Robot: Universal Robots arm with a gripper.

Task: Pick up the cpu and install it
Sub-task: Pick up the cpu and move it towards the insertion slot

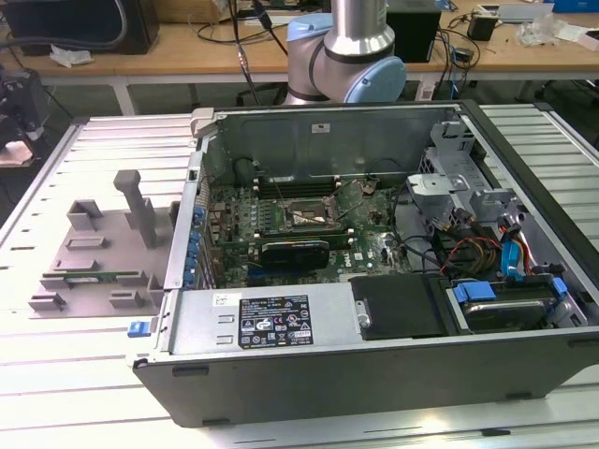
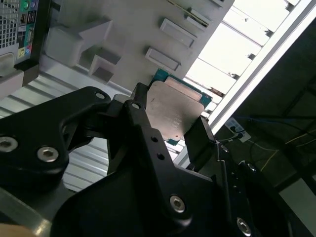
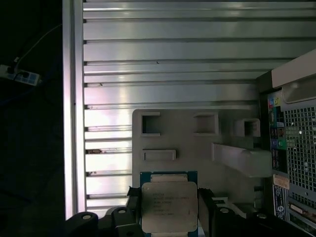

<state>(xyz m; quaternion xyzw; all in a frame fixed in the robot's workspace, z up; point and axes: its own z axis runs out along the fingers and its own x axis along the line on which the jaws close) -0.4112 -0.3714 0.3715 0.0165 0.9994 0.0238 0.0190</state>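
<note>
I had the gripper clamped on the cpu. In both wrist views its two black fingers pressed against opposite edges of the chip, whose silvery lid faced the cameras with a thin green rim showing around it.

In the first wrist view the cpu hung over the near edge of the grey fixture plate, lifted clear of it. The plate's shallow rectangular pockets and raised blocks lay beyond. The plate rested on the slatted aluminium table, just beside the rear panel of the computer case.

In the exterior view the case lay on its side with its cover off and the green motherboard exposed. The square metal-framed socket sat near the board's middle — dark inside its frame, and I could not tell more. The fixture plate lay to the exterior view's left of the case, and the arm rose behind the case's far wall.
</note>
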